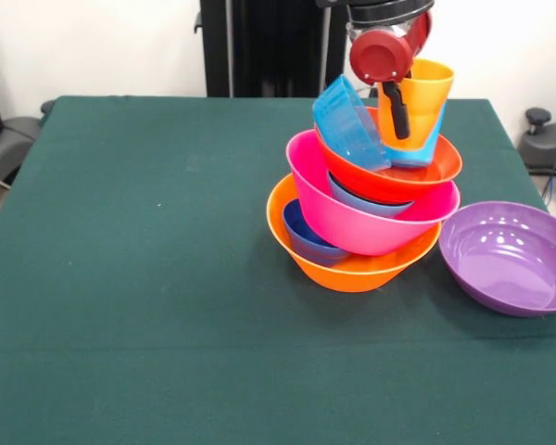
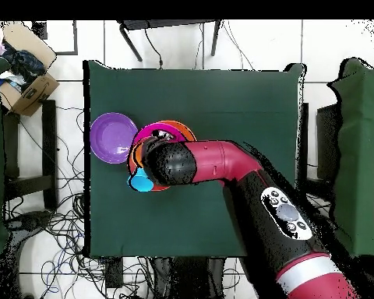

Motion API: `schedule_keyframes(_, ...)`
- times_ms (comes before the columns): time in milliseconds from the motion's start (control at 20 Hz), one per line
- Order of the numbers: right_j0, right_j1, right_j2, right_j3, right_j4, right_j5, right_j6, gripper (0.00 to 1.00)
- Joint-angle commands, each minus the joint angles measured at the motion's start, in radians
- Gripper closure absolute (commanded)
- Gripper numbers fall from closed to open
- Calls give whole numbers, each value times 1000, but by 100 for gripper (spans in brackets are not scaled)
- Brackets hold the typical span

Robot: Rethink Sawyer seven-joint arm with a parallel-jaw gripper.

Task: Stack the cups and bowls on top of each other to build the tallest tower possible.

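Note:
The tower (image 1: 361,264) stands right of the table's middle on the large orange bowl. In it nest the small dark blue bowl (image 1: 306,236), the large pink bowl (image 1: 371,222), the shallow light blue bowl (image 1: 366,201) and the wide red-orange bowl (image 1: 398,171). The small teal bowl (image 1: 347,120) leans on edge at the top left. The yellow cup (image 1: 426,93) is held tilted in front of the light blue cup (image 1: 417,150) on top. My gripper (image 1: 401,128) comes down from above and is shut on the yellow cup's wall. The orange ridged cup is hidden. In the overhead view my arm (image 2: 213,163) covers most of the tower (image 2: 174,126).
The wide purple bowl (image 1: 510,255) lies alone on the green table (image 1: 148,241), just right of the tower; it also shows in the overhead view (image 2: 112,138). A cardboard box (image 2: 26,86) and cables lie on the floor beside the table.

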Motion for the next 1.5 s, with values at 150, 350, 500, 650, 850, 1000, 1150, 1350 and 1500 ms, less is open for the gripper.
schedule_keyframes(150,36,49,-73,43,-71,-78,185,100)
schedule_keyframes(350,45,57,-84,43,-68,-90,185,100)
schedule_keyframes(500,48,69,-91,43,-65,-102,191,100)
schedule_keyframes(650,53,77,-96,42,-71,-111,189,100)
schedule_keyframes(850,64,81,-104,44,-72,-122,193,100)
schedule_keyframes(1000,66,80,-105,44,-71,-126,186,100)
schedule_keyframes(1150,69,81,-103,40,-71,-124,175,100)
schedule_keyframes(1350,76,76,-115,42,-54,-106,188,100)
schedule_keyframes(1500,75,76,-112,40,-61,-110,177,100)
